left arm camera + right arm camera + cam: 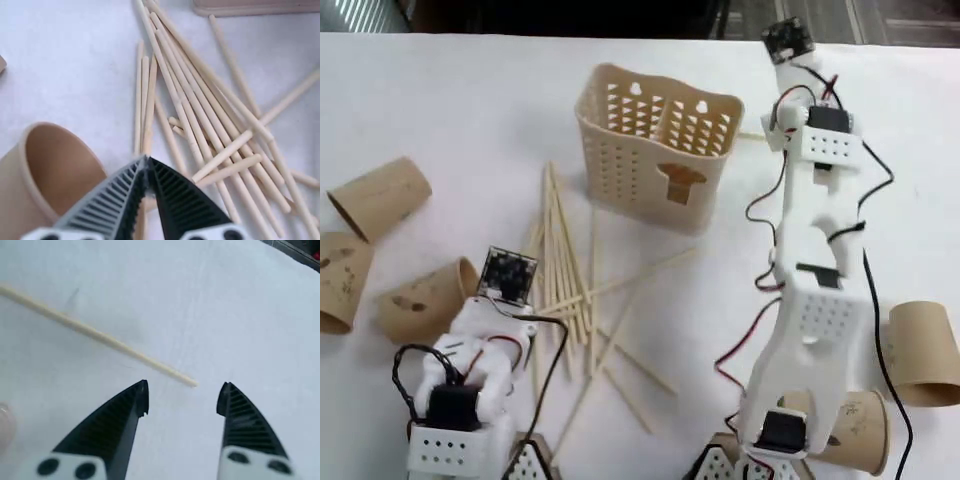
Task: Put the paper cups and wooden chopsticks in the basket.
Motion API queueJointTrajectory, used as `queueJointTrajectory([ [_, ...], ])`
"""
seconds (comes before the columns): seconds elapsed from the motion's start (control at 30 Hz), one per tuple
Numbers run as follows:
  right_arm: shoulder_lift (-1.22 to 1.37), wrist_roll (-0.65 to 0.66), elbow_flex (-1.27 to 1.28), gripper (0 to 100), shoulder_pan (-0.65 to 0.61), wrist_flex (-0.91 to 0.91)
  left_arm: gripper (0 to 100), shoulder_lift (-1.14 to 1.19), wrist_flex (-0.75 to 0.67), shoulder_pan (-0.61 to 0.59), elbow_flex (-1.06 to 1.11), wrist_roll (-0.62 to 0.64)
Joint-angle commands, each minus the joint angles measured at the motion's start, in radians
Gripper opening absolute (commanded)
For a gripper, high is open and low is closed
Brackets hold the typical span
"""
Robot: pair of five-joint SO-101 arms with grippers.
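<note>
The cream perforated basket (655, 150) stands upright at the back middle of the table. Several wooden chopsticks (570, 280) lie scattered in front of it. Three paper cups lie on their sides at the left (380, 197) (340, 280) (425, 297), and two at the right (920, 350) (855, 430). My left gripper (146, 161) is shut just above the near ends of the chopsticks (200, 125), with a cup (45, 170) beside it. My right gripper (184, 392) is open over bare table, close to the tip of a single chopstick (100, 335).
The right arm (810, 200) stretches along the basket's right side toward the table's back edge. The left arm (470, 370) stands at the front left. The basket's base (255, 7) shows beyond the chopstick pile.
</note>
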Motion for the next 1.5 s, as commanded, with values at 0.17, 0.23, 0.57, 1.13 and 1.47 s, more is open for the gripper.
queueJointTrajectory([
  [0.17,0.349,0.020,-0.485,15.9,0.001,-0.004,2,-0.008,-0.020,0.001,-0.005,-0.005],
  [0.23,0.438,0.020,-0.597,9.6,-0.001,-0.047,2,-0.008,-0.020,0.001,-0.005,-0.005],
  [0.57,0.705,0.028,-0.901,5.3,-0.012,-0.107,2,-0.008,-0.020,0.001,-0.005,-0.005],
  [1.13,0.650,0.267,-0.913,2.0,-0.012,0.377,2,-0.008,-0.020,0.001,-0.005,-0.005],
  [1.47,0.452,0.259,-0.913,1.9,-0.004,0.648,2,-0.008,-0.020,0.001,-0.005,-0.005],
])
